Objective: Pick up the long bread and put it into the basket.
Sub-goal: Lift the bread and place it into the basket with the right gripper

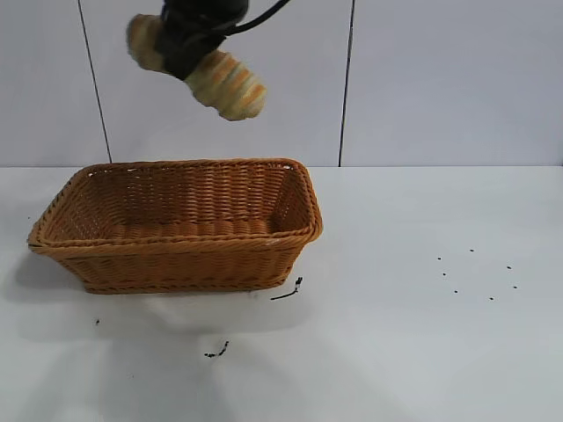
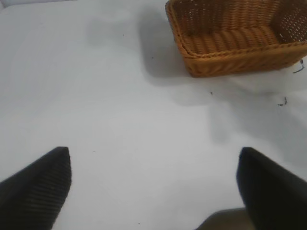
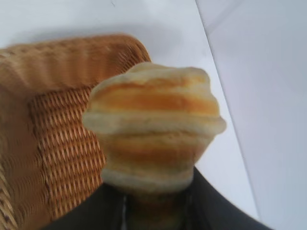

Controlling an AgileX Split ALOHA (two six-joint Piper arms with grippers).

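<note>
Left gripper [image 2: 153, 191]: parked high over bare table [image 2: 120, 120], well apart from the basket, fingers spread wide, holding nothing.
Basket [image 1: 176, 251]: sits left of centre on the table, inside looks empty.
Right gripper [image 1: 195, 42]: high above the basket's back rim, clamped across the middle of the long bread [image 1: 224, 83].
Long bread: airborne, tilted, both ends sticking out past the fingers.
Step in hand: carry and lower. Best to bring the loaf over the basket's middle, line it up with the long side, sink below the rim, then let go.
Risk: a high release could bounce it out.
Writing: none visible; only small dark marks on the table.
</note>
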